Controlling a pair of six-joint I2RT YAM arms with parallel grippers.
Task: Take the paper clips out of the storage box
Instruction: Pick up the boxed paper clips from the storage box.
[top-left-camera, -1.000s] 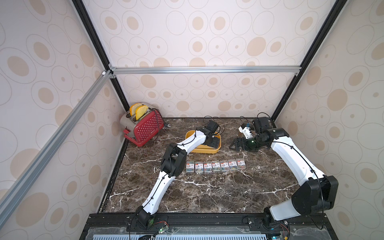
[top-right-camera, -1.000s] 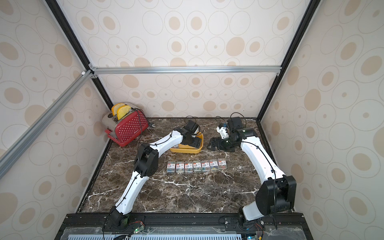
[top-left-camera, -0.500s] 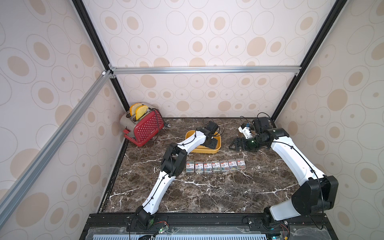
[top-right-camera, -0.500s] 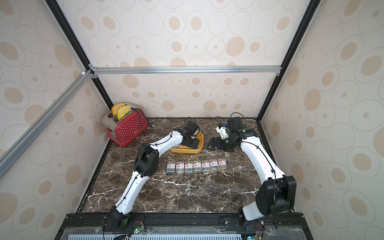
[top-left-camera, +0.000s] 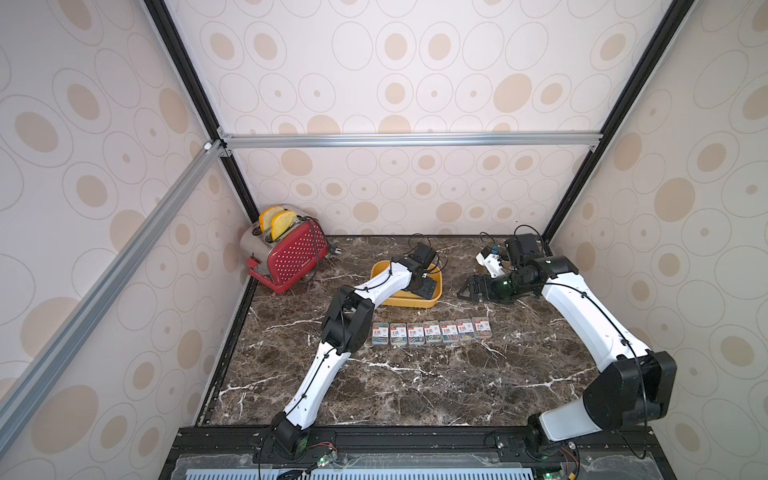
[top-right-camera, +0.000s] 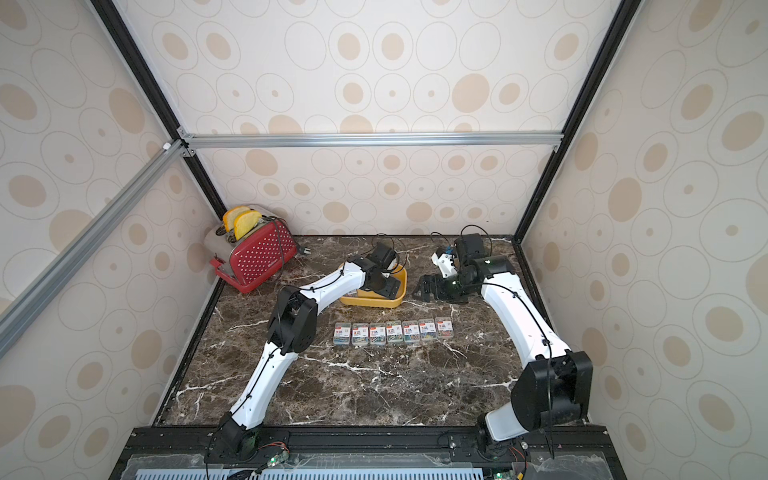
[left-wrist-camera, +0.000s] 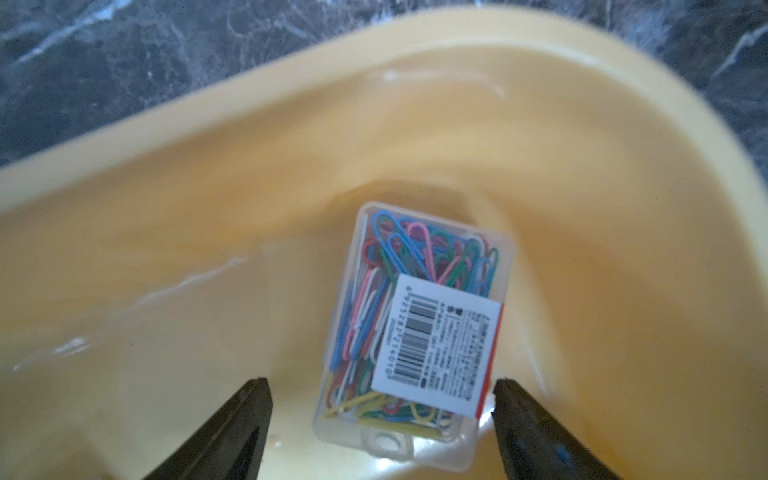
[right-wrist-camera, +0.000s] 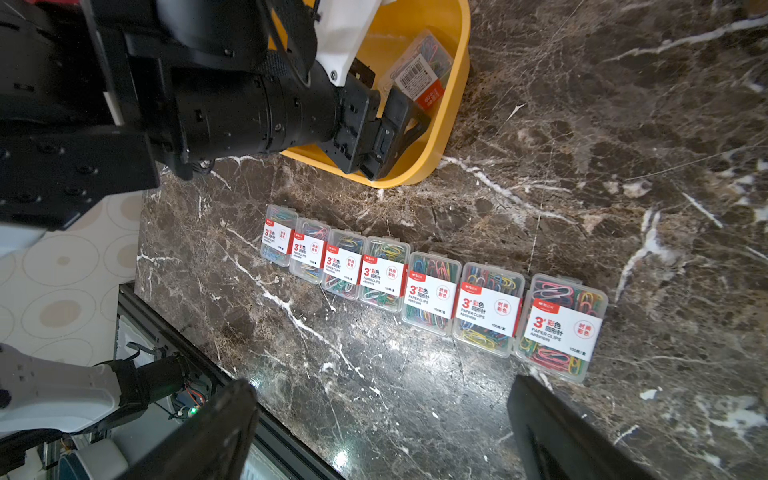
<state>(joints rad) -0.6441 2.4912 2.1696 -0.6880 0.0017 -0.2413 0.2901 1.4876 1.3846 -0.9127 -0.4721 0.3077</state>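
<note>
1. A red toaster (top-left-camera: 291, 257) with two yellow slices in its slots stands in the 10 o'clock corner of the dark marbled tabletop (top-left-camera: 415, 395).
2. The left arm (top-left-camera: 324, 374) rises from the 7 o'clock edge and bends toward 12 o'clock. The left pincer (top-left-camera: 428, 286) dips inside the storage box.
3. The storage box (top-left-camera: 409, 301) is a shallow yellow tub. It sits on the tabletop at 12 o'clock of the middle, well apart from the toaster.
4. One clip box (left-wrist-camera: 415, 311) lies in a rounded corner at the tub's 3 o'clock end, barcode label up.
5. In the left wrist view the left pincer (left-wrist-camera: 378, 386) is open. Its black tips straddle the near end of that clip box: one is just beside the labelled edge and the other is clear of it. I cannot tell whether either tip touches.
6. A row of seven clip boxes (top-left-camera: 432, 331) lies side by side on the bare tabletop at 6 o'clock of the storage box. It runs from 9 to 3 o'clock, red-and-white labels up.
7. The right arm (top-left-camera: 582, 316) comes from the 5 o'clock edge. The right pincer (top-left-camera: 469, 289) is at 3 o'clock of the storage box, near it but apart, and points toward 9 o'clock.
8. In the right wrist view the right pincer (right-wrist-camera: 382, 386) is spread wide and holds nothing.
</note>
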